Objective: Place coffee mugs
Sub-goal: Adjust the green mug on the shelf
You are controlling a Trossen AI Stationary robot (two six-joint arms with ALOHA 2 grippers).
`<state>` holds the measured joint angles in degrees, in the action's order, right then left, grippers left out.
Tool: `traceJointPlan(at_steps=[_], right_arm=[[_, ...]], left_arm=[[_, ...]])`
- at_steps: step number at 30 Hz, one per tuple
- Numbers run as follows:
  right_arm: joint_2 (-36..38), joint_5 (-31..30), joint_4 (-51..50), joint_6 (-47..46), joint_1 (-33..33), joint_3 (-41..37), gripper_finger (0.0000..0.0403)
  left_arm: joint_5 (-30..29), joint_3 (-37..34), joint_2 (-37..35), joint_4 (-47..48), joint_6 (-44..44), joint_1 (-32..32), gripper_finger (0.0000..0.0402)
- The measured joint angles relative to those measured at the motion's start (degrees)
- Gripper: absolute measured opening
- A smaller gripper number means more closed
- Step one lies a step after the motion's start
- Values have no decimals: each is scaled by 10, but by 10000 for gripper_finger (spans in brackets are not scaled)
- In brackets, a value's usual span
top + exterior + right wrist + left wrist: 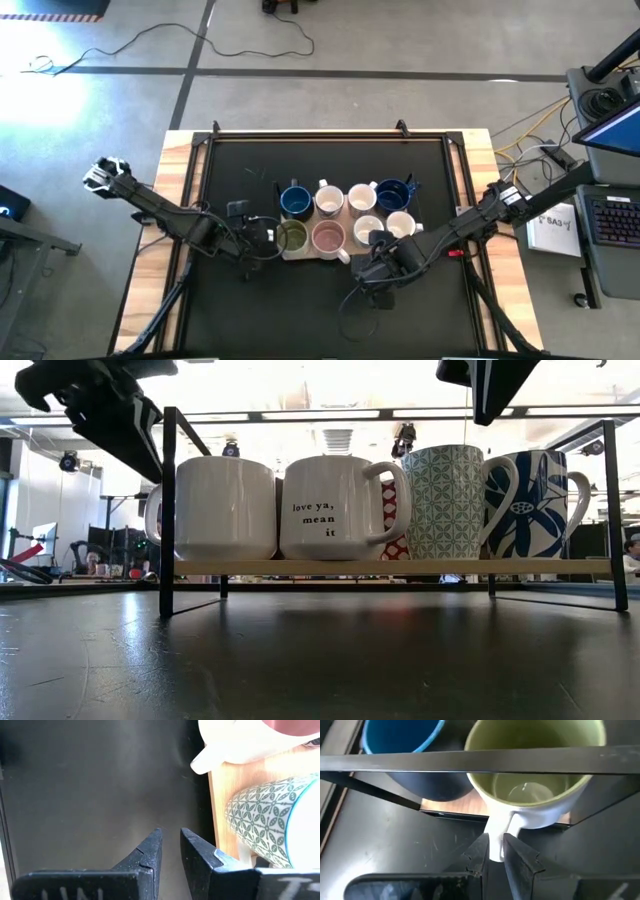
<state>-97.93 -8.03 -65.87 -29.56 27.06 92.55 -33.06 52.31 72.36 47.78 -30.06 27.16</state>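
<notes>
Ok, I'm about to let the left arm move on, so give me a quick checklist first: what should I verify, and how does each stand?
1. Left gripper closed on the olive green mug handle: ok.
2. That mug resting on the wooden board: ok.
3. Right gripper holding nothing, fingers over bare table: ok.
4. Right gripper clear of the green patterned mug: ok, but close.
5. All eight mugs on the board: ok in the high view.
</notes>
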Motion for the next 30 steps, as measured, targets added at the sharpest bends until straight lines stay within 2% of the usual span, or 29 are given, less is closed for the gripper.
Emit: traceJointPlan(at_steps=[14, 20, 30], right_arm=[[0, 0, 2, 7, 0, 0, 59], [0, 0, 3, 23, -1, 0, 59], [0, 1, 6, 43, -15, 0, 59]], left_arm=[[8, 0, 0, -61, 40, -4, 38], [44, 0, 2, -53, 18, -4, 38], [53, 0, 61, -86, 49, -11, 38]])
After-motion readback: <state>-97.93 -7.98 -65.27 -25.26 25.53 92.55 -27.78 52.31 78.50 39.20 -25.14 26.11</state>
